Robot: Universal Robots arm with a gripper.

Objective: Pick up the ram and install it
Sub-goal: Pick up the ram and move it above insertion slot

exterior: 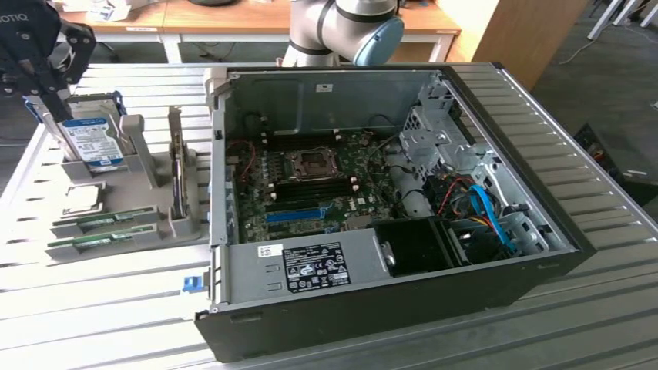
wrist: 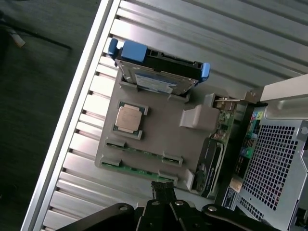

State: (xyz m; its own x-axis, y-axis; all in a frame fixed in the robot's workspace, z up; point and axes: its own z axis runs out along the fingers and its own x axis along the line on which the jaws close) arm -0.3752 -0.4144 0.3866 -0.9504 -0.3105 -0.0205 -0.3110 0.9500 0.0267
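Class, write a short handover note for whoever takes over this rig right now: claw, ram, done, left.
Claw: shut, empty, hanging over the grey holder.
Ram sticks: two, both lying in the holder's slots, beside the open computer case.
Done: nothing picked up.
Left: the pickup and the install onto the motherboard.
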